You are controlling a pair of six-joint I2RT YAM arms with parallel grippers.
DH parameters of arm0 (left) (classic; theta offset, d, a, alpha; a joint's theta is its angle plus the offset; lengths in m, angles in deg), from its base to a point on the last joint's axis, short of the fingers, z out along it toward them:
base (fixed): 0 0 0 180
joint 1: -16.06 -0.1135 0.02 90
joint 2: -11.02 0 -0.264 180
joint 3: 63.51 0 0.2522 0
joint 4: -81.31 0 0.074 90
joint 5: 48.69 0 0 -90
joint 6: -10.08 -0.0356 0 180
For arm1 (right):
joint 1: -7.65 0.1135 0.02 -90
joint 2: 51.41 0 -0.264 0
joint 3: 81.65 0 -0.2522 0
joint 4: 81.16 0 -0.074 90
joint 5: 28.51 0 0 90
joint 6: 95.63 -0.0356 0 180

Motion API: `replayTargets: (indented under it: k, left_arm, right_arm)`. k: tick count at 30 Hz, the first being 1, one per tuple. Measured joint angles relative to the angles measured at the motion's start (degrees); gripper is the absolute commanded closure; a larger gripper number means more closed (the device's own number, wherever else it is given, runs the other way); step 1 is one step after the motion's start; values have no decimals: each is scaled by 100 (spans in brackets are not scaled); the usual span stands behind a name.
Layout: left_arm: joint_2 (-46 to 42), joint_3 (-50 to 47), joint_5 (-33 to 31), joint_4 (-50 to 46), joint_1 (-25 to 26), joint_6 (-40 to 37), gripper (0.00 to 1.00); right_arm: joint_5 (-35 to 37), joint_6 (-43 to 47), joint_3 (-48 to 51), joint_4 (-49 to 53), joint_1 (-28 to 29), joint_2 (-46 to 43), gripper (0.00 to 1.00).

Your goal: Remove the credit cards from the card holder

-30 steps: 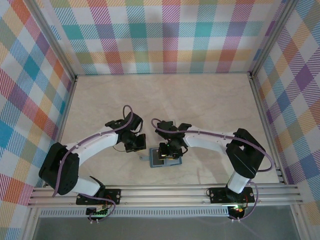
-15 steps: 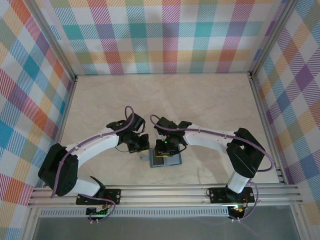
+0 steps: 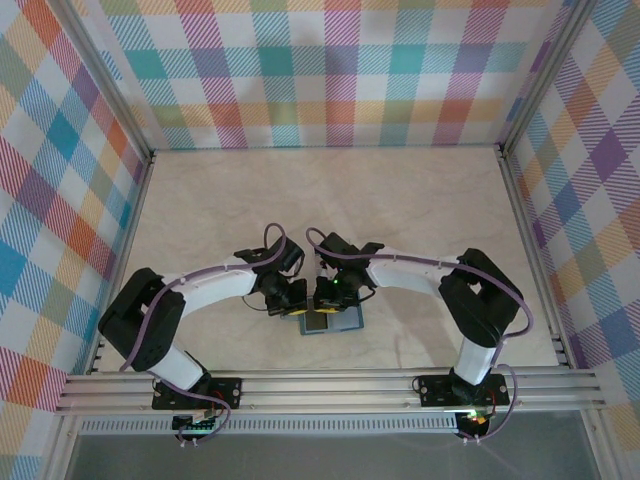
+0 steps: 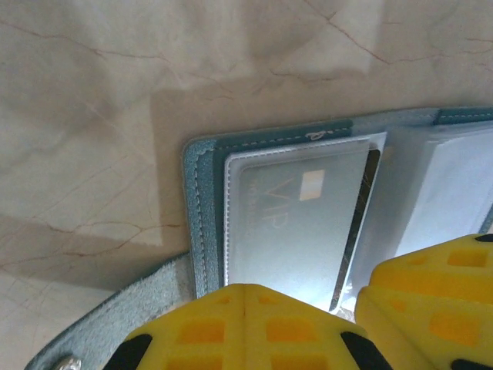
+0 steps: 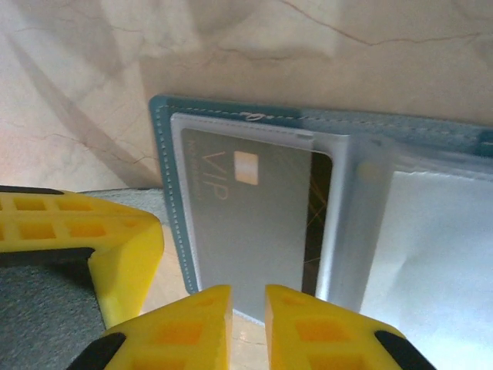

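Top external: both jaws down on open holder [image 3: 346, 322] on tabletop [image 3: 420, 210]. VIP card [image 4: 296, 223] sleeved inside. Jaws near-closed, can't tell if gripping.

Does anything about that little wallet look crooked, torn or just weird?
Nothing stands out. The card holder lies open on the table, undamaged, and the grey VIP card sits straight in its clear sleeve.

Beige marbled tabletop [image 3: 400, 200], pastel plaid walls [image 3: 330, 70] on three sides, aluminium rails [image 3: 330, 385] along near edge
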Motion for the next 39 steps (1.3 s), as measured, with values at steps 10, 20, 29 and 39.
replayTargets:
  k: [10, 20, 29, 39]
  left_arm:
    - [208, -48, 125, 175, 22, 9, 100]
    - [291, -48, 122, 173, 22, -22, 100]
    - [319, -37, 122, 166, 22, -103, 100]
    - [337, -24, 122, 151, 22, -144, 100]
  right_arm:
    - [-125, 2, 149, -210, -122, 234, 80]
    - [-146, 0, 157, -260, -127, 264, 78]
    - [-188, -61, 323, -457, -127, 179, 82]
    - [-190, -83, 321, -496, -133, 234, 75]
